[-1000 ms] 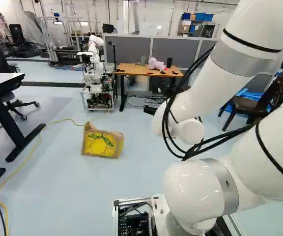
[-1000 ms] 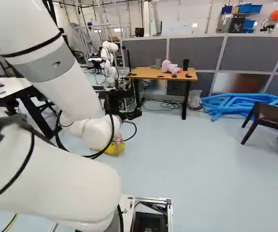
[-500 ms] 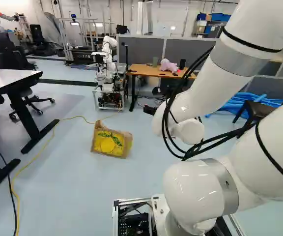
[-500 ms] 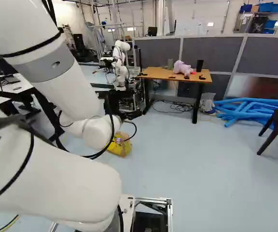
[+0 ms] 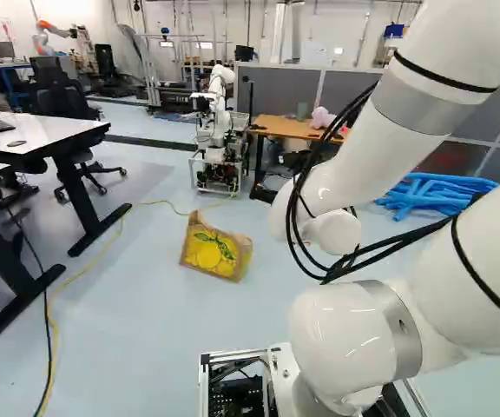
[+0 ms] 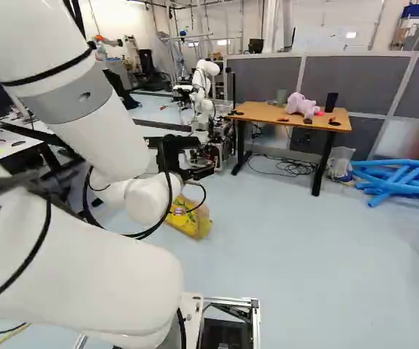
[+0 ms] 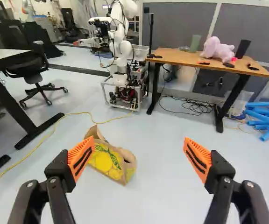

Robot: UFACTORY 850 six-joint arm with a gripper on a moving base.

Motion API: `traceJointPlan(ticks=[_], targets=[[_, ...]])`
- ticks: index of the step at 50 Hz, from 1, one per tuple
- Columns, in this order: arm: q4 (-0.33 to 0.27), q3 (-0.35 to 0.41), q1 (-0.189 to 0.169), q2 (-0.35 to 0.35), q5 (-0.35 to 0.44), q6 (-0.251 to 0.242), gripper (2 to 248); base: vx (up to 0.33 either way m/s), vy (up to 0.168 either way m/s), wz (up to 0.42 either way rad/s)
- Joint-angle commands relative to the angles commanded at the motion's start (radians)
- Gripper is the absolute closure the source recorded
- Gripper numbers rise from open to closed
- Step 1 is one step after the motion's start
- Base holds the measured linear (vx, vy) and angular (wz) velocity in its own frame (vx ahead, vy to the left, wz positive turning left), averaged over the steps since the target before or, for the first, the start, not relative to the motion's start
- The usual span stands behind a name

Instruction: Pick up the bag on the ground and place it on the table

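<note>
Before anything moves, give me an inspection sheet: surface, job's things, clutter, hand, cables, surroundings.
Surface: wooden-topped table ahead, black-legged, on pale floor.
Job's things: brown paper bag, yellow fruit print, on the floor short of the table.
Clutter: pink plush toy and dark cylinder on the tabletop; blue tubes piled on the floor.
Hand: open, nothing gripped.
Cables: yellow cable passing near the bag; black cables tangled under the table.
Surroundings: another robot, office chair, white-topped desk.

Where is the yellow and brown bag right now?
The bag sits on the floor, left of the arm in the left base view, near the yellow cable.
</note>
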Motion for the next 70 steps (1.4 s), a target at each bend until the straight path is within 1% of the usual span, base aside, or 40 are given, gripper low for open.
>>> traceJointPlan(ticks=[26, 70], targets=[[0.0, 0.0, 0.0, 0.0, 0.0, 0.0, 3, 0.128, 0.053, 0.242], [0.0, 0.0, 0.0, 0.0, 0.0, 0.0, 3, 0.154, 0.003, 0.002]])
